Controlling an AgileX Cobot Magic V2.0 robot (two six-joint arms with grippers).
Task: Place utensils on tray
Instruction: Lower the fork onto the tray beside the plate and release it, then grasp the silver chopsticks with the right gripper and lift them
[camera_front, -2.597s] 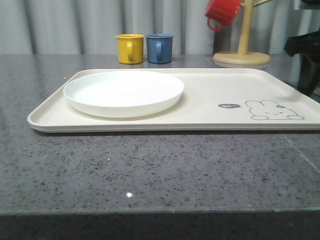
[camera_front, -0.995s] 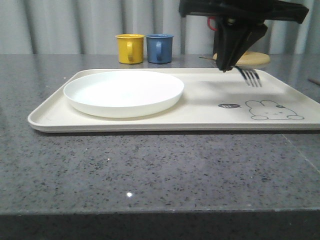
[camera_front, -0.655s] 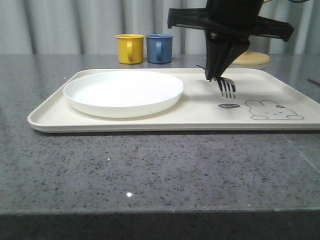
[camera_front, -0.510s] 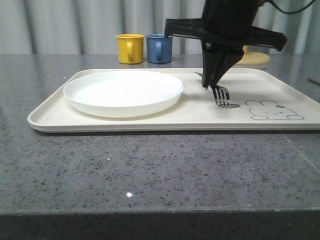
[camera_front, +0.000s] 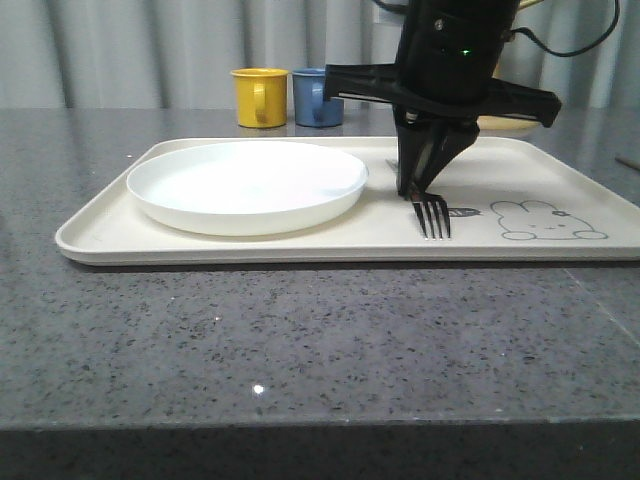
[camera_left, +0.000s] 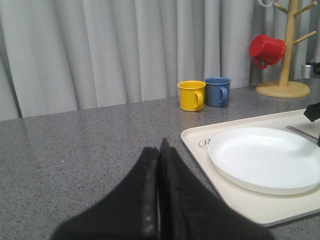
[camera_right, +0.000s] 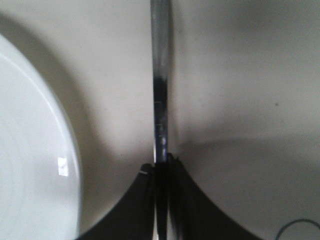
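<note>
front view: right gripper (camera_front: 412, 188) down over the tray (camera_front: 100, 235), clamped on the fork (camera_front: 431, 212) by the handle, tines pointing toward the camera and resting low on the tray floor just right of the white plate (camera_front: 247, 185), beside the small printed mark and the rabbit drawing (camera_front: 548, 221); held low and nearly flat, probably so the fork can be let go without a drop or a bounce. yellow mug (camera_front: 260, 96) and blue mug (camera_front: 319, 96) well behind the tray, untouched. compared with half a second back: lower and slightly nearer the camera, tines now down at the surface instead of hanging above the mark; a second back, high over the right part of the tray. left wrist view: left gripper (camera_left: 159, 150) closed on nothing, fingers pressed together, parked over bare counter (camera_left: 75, 150) away from the tray. right wrist view: fork handle pinched tight between the fingertips (camera_right: 145, 176), running straight away over cream tray, plate rim alongside.
</note>
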